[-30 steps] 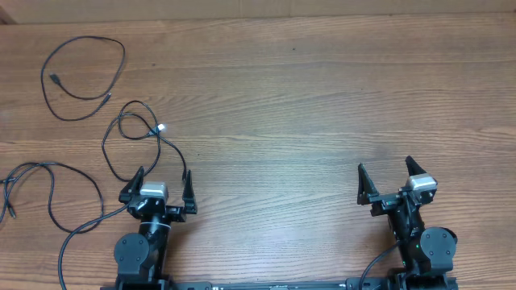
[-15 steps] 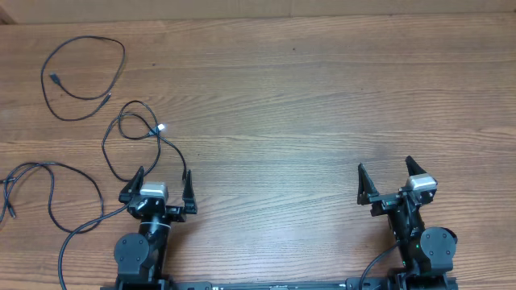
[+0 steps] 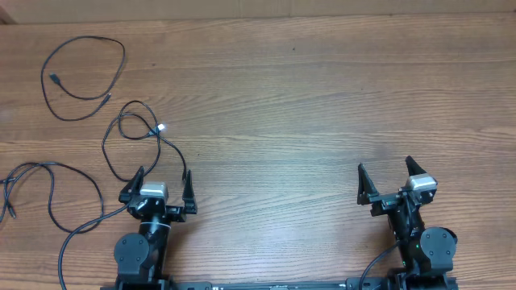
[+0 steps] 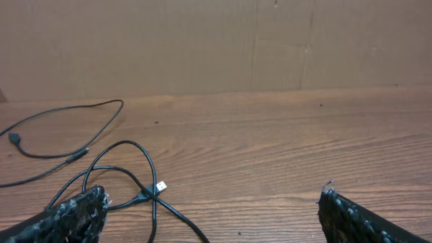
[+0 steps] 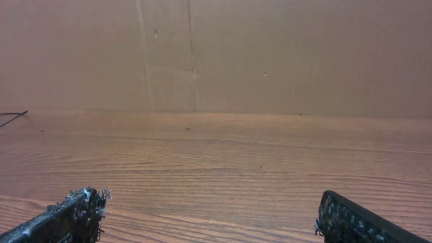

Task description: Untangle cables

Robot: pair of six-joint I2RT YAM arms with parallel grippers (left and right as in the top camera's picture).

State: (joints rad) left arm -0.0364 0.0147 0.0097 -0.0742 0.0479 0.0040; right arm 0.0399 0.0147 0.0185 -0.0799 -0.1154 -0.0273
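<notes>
While both arms are sitting low along the bottom edge of the overhead view, the cables are all lying in the left third of the frame, so the coming reach is falling to your left tool [image 3: 163,174], not the right tool [image 3: 385,165]. Both tools are standing with their jaws apart and are holding nothing. The right one is facing only bare desk [image 3: 282,121] and is sitting well apart from every cord. The middle cable [image 3: 135,102] is the nearest. It is running up and to the left from the left tool, and its lower strands are passing just beside, perhaps under, that tool's fingertips. Its pale tip [image 3: 162,127] is lying just above the tool, and the left wrist view is showing the cord crossing over itself close to that tip. The round loop of the far cable [image 3: 89,39] is resting in the upper left corner, apart from the others. The third cable [image 3: 34,164] is curling at the left edge. Whether its tail is touching the middle cord beside the arm base, you cannot tell from these views. Judging from this, you are looking at a short move forward and slightly left.
</notes>
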